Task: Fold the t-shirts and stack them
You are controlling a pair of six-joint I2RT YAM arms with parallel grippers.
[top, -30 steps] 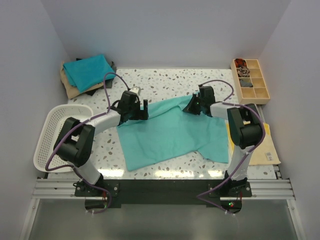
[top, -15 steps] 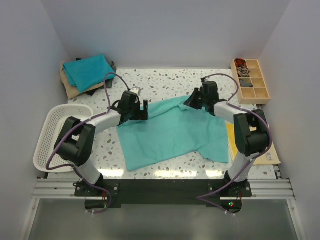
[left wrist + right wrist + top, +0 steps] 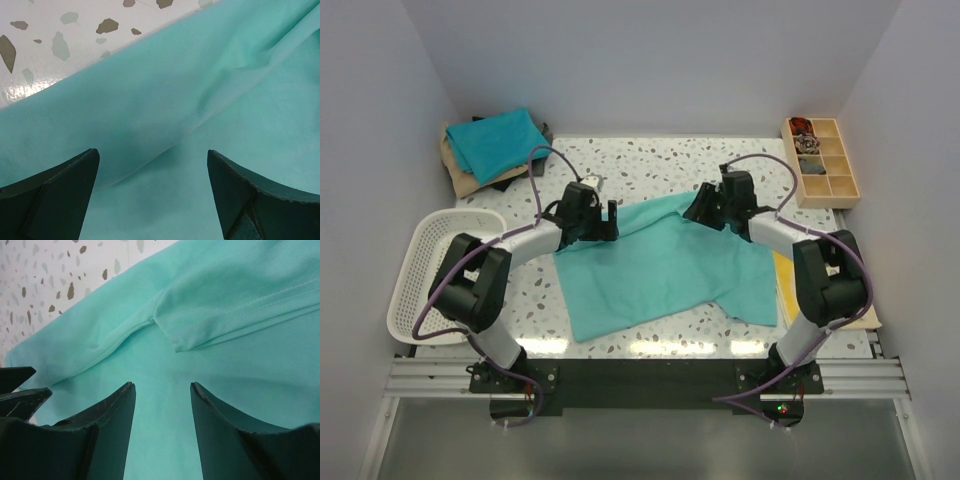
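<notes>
black and spread wide, the left gripper [image 3: 152, 156] hangs just above the light sea-green t-shirt [image 3: 660, 268]. nothing sits between its two fingers; only cloth lies below them. a soft ridge of a fold runs slantwise under the gap, and just beyond it the shirt's edge meets the speckled table [image 3: 650, 165]. the right gripper [image 3: 162, 387] has its jaws parted too, less widely, and it holds nothing. in the right wrist view the cloth lies beneath the gap, and a hemmed sleeve edge is doubled over the shirt's body just ahead of the fingertips. whether either gripper's tips touch the cloth i cannot tell.

from above, the two grippers sit at the far edge of the sea-green shirt, the left one at its far left corner and the right one near the middle of that edge. the shirt lies unfolded and rumpled in the middle of the table, its right side reaching the yellow and tan sheets [image 3: 850, 290].

in the far left corner is a stack with the folded teal-blue t-shirt [image 3: 498, 140] on top, the tan t-shirt [image 3: 460, 172] under it and a dark t-shirt [image 3: 512, 180] showing at the near side. a white mesh basket [image 3: 420, 280] stands at the left edge, beside the left arm. a wooden compartment tray [image 3: 825, 165] sits at the far right, with small items in its far cells.
</notes>
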